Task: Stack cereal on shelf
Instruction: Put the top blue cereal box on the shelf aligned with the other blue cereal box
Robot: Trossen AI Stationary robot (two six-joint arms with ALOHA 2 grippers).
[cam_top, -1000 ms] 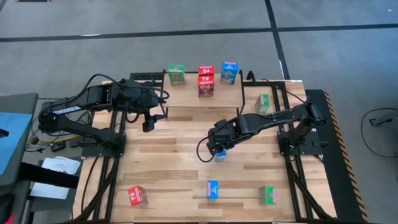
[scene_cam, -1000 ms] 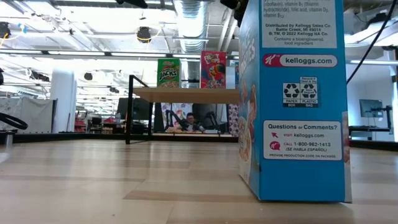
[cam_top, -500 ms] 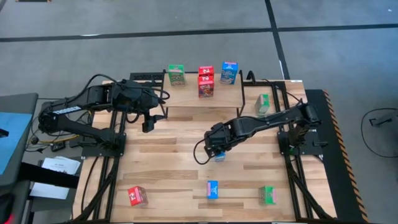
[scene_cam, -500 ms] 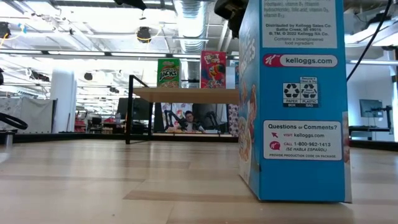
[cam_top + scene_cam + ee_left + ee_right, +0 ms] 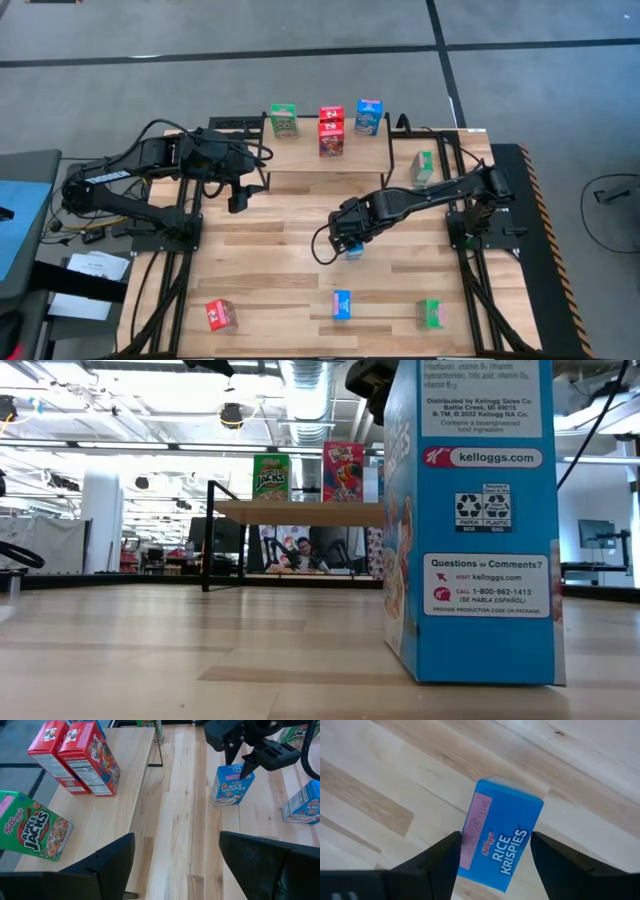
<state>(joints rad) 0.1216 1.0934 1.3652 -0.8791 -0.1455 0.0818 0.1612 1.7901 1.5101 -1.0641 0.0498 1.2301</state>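
The blue Rice Krispies box (image 5: 499,836) stands upright near the desk's (image 5: 280,260) middle, in front of the shelf (image 5: 325,158). The right claw (image 5: 492,855) hangs directly over it, fingers (image 5: 440,855) spread wide either side of its top, not gripping. The left claw (image 5: 175,855), wide open, hovers beside the shelf.

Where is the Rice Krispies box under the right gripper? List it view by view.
High view: Rice Krispies box at table centre, mostly hidden beneath the arm.
Low view: not seen; a nearer blue box blocks that side.
Left wrist view: upright on the far planks.
Right wrist view: centre, seen from above.
Landmark: the right gripper, its open fingers straddling the box.
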